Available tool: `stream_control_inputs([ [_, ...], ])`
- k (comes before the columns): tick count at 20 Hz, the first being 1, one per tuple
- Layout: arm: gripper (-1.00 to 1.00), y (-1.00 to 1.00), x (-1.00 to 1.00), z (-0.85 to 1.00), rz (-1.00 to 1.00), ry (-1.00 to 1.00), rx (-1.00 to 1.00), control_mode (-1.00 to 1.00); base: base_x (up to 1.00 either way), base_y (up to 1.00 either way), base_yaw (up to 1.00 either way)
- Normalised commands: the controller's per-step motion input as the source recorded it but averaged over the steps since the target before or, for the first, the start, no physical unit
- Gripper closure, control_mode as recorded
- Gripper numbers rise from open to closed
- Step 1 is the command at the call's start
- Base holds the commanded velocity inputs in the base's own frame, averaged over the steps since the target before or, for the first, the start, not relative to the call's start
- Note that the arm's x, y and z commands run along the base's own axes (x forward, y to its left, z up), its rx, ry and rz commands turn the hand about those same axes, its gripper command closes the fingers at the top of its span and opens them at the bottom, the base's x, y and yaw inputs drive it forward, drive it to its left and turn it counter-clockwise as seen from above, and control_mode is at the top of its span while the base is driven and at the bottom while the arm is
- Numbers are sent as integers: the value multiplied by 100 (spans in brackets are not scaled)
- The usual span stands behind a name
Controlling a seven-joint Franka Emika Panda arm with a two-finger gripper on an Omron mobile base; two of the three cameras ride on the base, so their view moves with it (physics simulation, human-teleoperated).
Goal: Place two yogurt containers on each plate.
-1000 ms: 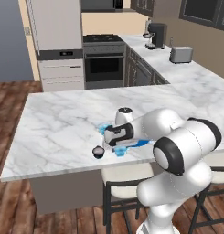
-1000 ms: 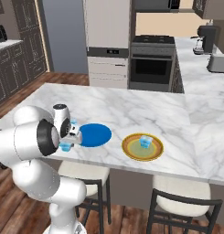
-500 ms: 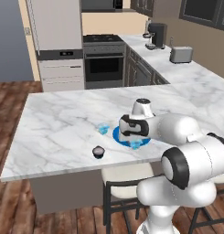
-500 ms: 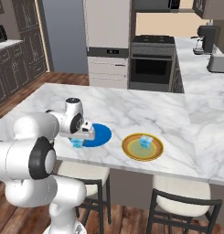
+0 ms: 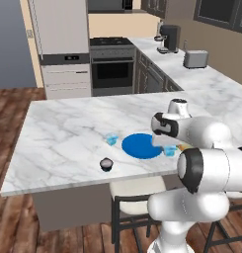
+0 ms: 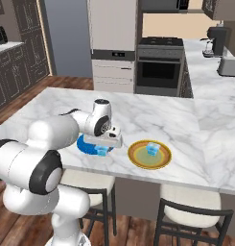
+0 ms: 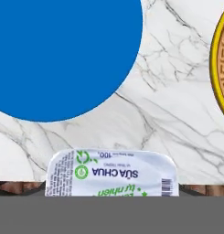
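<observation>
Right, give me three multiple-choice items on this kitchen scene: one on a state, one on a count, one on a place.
1. The blue plate is: A holding two cups; B bare; C broken in halves.
2. How many yogurt cups sit on the yellow-rimmed plate? A one; B none; C three.
3. The dark yogurt cup stands: A on the blue plate; B on the yellow-rimmed plate; C on the marble counter.

Answers: 1 B, nothing lies on its blue surface. 2 A, a single pale blue yogurt cup sits at its centre. 3 C, it stands on marble, apart from the blue plate.
</observation>
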Motion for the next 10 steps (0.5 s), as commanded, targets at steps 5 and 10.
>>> stream_control_inputs([
  [5, 100, -91, 10, 3, -6, 11, 0, -100, 0, 0, 0],
  [10, 100, -95, 15, 0, -6, 9, 0, -100, 0, 0, 0],
])
